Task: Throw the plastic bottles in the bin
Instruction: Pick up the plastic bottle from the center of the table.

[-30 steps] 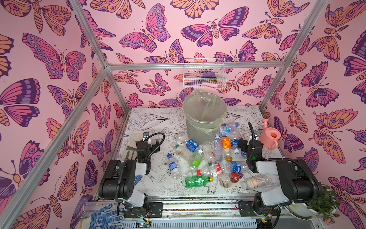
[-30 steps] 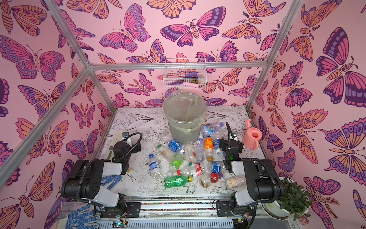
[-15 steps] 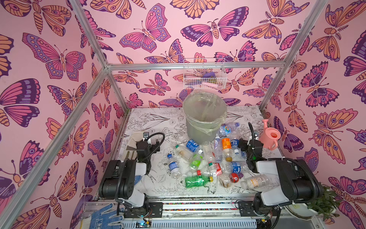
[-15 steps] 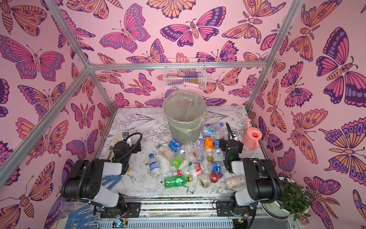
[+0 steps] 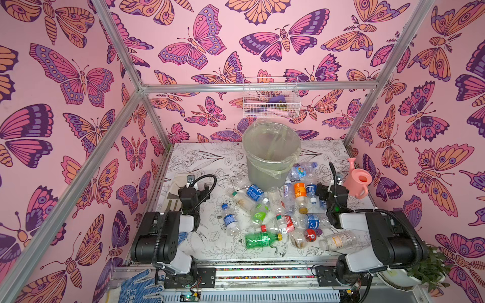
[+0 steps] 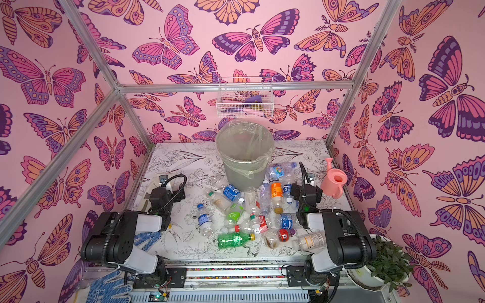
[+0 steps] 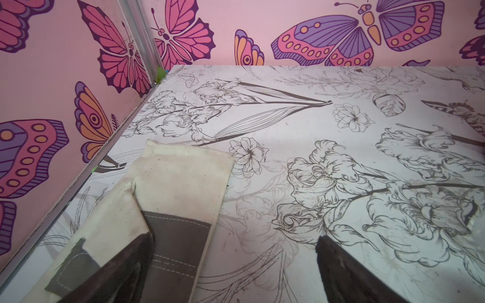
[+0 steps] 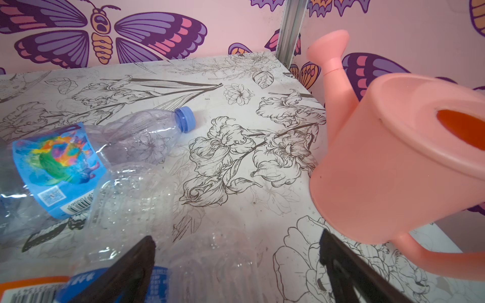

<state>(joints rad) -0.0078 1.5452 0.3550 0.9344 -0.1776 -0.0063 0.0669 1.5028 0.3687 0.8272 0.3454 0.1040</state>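
Several plastic bottles lie scattered over the middle of the flower-print table in both top views, among them a green one (image 5: pixel 262 239), an orange-labelled one (image 5: pixel 299 192) and a blue-labelled one (image 5: pixel 254 192). The grey bin (image 5: pixel 262 173) (image 6: pixel 241 174) with its clear liner stands upright behind them. My left gripper (image 5: pixel 195 187) (image 7: pixel 233 238) rests low at the left, open, over bare table and a cloth glove. At the pile's right edge my right gripper (image 5: pixel 328 190) (image 8: pixel 236 236) is open, with a clear bottle (image 8: pixel 210 262) lying under its spread jaws, not gripped. A bottle with a colourful blue label (image 8: pixel 57 168) lies ahead of it.
A pink watering can (image 5: pixel 358 181) (image 8: pixel 393 162) stands close beside the right gripper. A white and grey cloth glove (image 7: pixel 181 183) lies under the left gripper's finger. A white wire basket (image 5: pixel 270 98) hangs on the back wall. A blue dotted glove (image 5: pixel 141 286) and a potted plant (image 5: pixel 430 270) sit at the front.
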